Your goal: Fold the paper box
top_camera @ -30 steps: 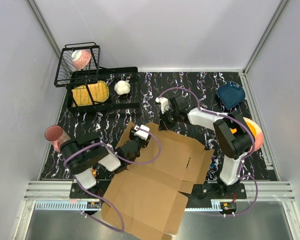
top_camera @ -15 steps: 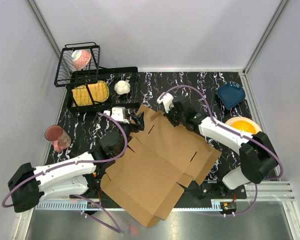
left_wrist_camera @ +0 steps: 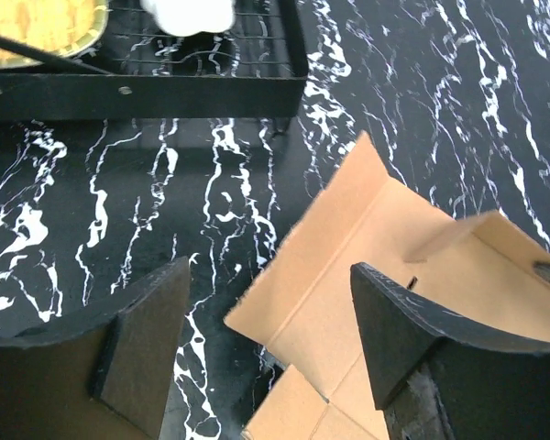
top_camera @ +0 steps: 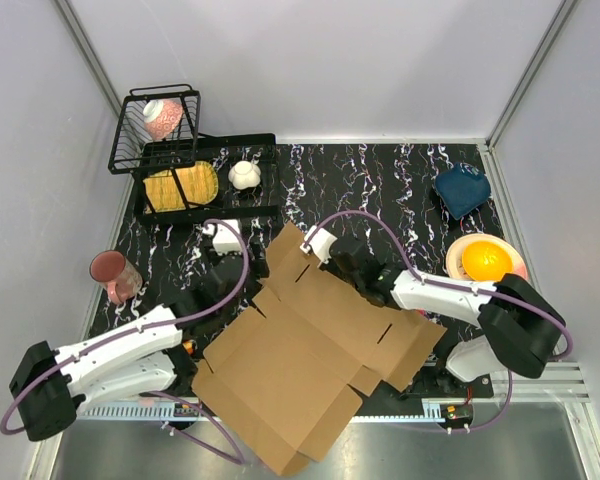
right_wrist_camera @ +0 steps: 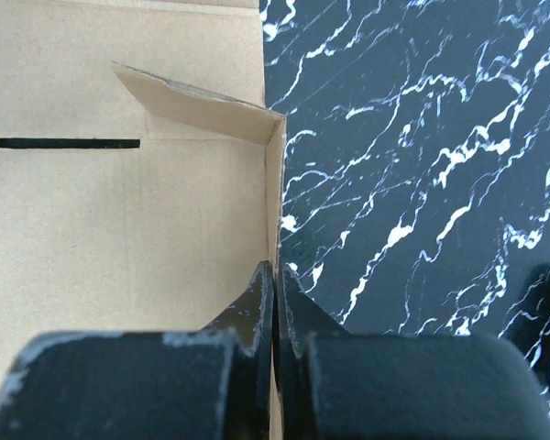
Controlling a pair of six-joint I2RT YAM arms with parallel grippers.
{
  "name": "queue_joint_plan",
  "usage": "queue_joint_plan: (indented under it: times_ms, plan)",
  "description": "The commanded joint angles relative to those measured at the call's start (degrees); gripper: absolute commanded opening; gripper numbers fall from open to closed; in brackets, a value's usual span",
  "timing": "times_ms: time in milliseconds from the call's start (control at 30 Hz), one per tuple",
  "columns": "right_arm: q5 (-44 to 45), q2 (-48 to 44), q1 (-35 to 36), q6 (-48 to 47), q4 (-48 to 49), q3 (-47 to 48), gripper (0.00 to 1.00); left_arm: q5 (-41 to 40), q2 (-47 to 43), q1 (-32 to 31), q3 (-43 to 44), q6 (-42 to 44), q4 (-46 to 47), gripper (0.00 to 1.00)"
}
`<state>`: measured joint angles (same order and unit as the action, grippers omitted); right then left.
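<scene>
Here, right gripper [right_wrist_camera: 275, 271] clamped on paper box [right_wrist_camera: 119, 211] edge, left gripper [left_wrist_camera: 268, 275] apart.

Table: black, white-veined marble-look table [top_camera: 380, 185], under both jaws.
Rack: black wire dish rack [top_camera: 220, 148], just beyond the left jaws, holding a yellow ribbed plate [top_camera: 180, 186] and a small white rounded object [top_camera: 244, 175].
Cup: pink mug, left of the left jaws.
Dishes: dark blue dish [top_camera: 462, 190] and orange bowl [top_camera: 485, 260], well right of the right jaws.
</scene>
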<state>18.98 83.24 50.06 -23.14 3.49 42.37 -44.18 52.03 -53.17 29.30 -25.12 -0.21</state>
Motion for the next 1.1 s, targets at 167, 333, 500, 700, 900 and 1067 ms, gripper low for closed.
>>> queue_joint_plan:
  times_ms: [167, 333, 500, 700, 900, 1067]
  plan:
    - [-1.57, -7.13, 1.35, -4.2, -5.49, 5.26, 0.02, 9.8, -1.16, 7.02, 3.47, -7.59, -7.52, 0.89]
    - [-3.51, -6.96, 1.35, -3.06, -7.62, 5.88, 0.01, 19.29, 6.22, 7.02, 5.94, -5.19, -11.56, 0.77]
    - [-4.13, -6.6, 1.35, -1.56, -7.62, 5.09, 0.01, 24.75, 9.31, 7.02, 6.12, -10.46, -15.52, 0.69]
    - [-4.31, -6.25, 1.35, -1.56, -7.44, 5.18, 0.01, 25.73, 12.92, 6.85, 5.77, -11.96, -17.28, 0.68]
    - [-4.39, -5.2, 1.35, -1.3, -7.0, 4.92, 0.01, 26.87, 15.99, 5.45, 4.98, -12.05, -16.76, 0.42]
    - [-4.66, -4.67, 1.35, -1.3, -7.26, 5.44, 0.02, 27.31, 16.61, 4.57, 3.92, -12.67, -15.88, 0.35]
